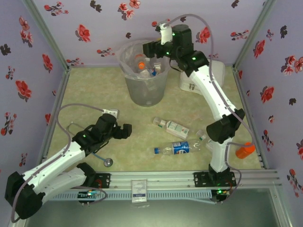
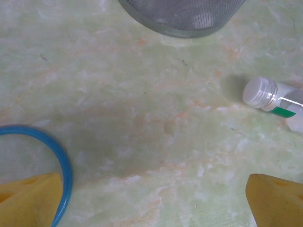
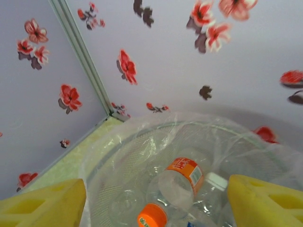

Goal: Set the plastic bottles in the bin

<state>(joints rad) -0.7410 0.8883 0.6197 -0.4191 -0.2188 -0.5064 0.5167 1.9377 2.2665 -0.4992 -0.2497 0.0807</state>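
The bin (image 1: 144, 80) stands at the back of the table, lined with a clear bag. Inside it lie several plastic bottles, among them one with an orange label (image 3: 182, 182) and an orange cap (image 3: 152, 216). My right gripper (image 1: 154, 47) hovers over the bin's mouth, open (image 3: 155, 189), nothing between its yellow fingers (image 3: 42, 203). On the table lie a green-labelled bottle (image 1: 173, 126) with a white cap (image 2: 277, 99), a blue-labelled bottle (image 1: 177, 148) and a smaller one (image 1: 201, 137). My left gripper (image 1: 125, 131) is open and empty (image 2: 154, 189), low over the table, left of those bottles.
A blue-tubed stethoscope (image 1: 108, 161) lies by the left arm, its tube (image 2: 61, 161) beside my left finger. A white latched case (image 1: 189, 84) sits behind the right arm. An orange object (image 1: 245, 150) rests at the table's right edge. Flowered walls close in three sides.
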